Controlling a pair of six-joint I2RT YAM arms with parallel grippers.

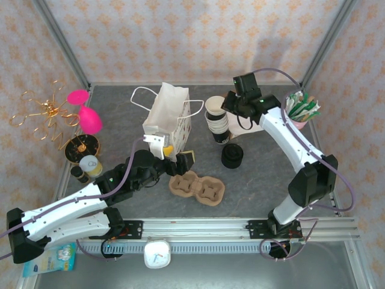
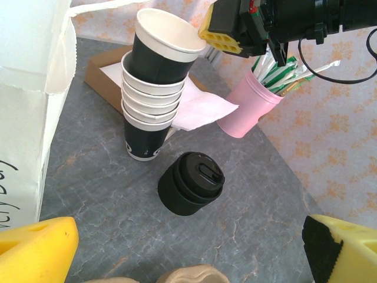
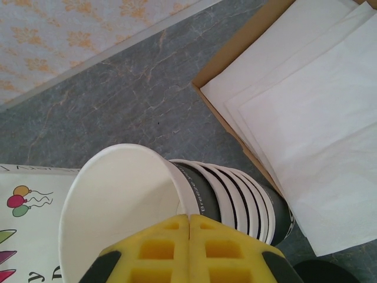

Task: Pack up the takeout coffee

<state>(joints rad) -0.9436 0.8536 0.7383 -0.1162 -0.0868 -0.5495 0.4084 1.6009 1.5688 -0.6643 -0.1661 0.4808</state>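
Note:
A stack of black-walled paper cups (image 1: 218, 126) (image 2: 150, 112) with white rims stands mid-table. Its top cup (image 3: 118, 206) (image 2: 162, 44) sits tilted, and my right gripper (image 3: 188, 236) (image 1: 225, 107) is shut with that cup's rim pinched between its yellow pads. A squat black cylinder with a sip lid (image 2: 191, 183) (image 1: 231, 156) stands just in front of the stack; I cannot tell whether it is the takeout coffee or a pile of lids. My left gripper (image 2: 188, 253) (image 1: 178, 155) hangs wide open and empty above the pulp cup carrier (image 1: 197, 186), beside the white paper bag (image 1: 168, 117) (image 2: 29, 100).
A pink cup of sachets and stirrers (image 1: 301, 114) (image 2: 247, 109) stands at the back right. A cardboard tray of napkins (image 3: 306, 118) (image 2: 194, 109) lies behind the stack. A gold wire stand with pink shapes (image 1: 78, 117) and small jars (image 1: 90, 165) crowd the left side.

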